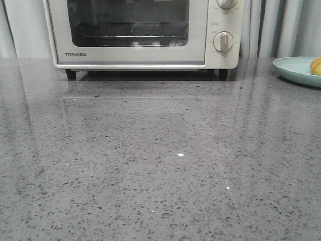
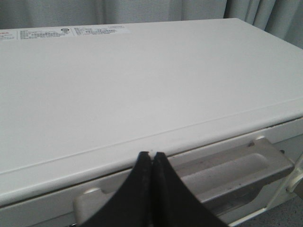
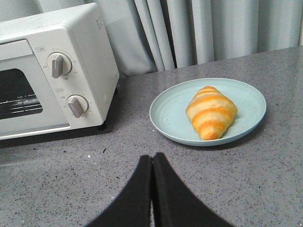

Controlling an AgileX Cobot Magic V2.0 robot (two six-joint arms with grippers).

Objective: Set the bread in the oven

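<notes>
Standing shut on the counter (image 1: 150, 165), the oven (image 1: 145, 32) has its glass door closed, so nothing of the task looks done yet. The door handle (image 2: 227, 168) lies just beyond the left gripper (image 2: 151, 156), whose fingers are pressed together, holding nothing. The plate (image 3: 163, 118) sits ahead of the right gripper (image 3: 152, 158), also closed and empty, well apart from it. The bread (image 3: 210, 111) rests on that plate. Opening, grasping and loading all remain.
</notes>
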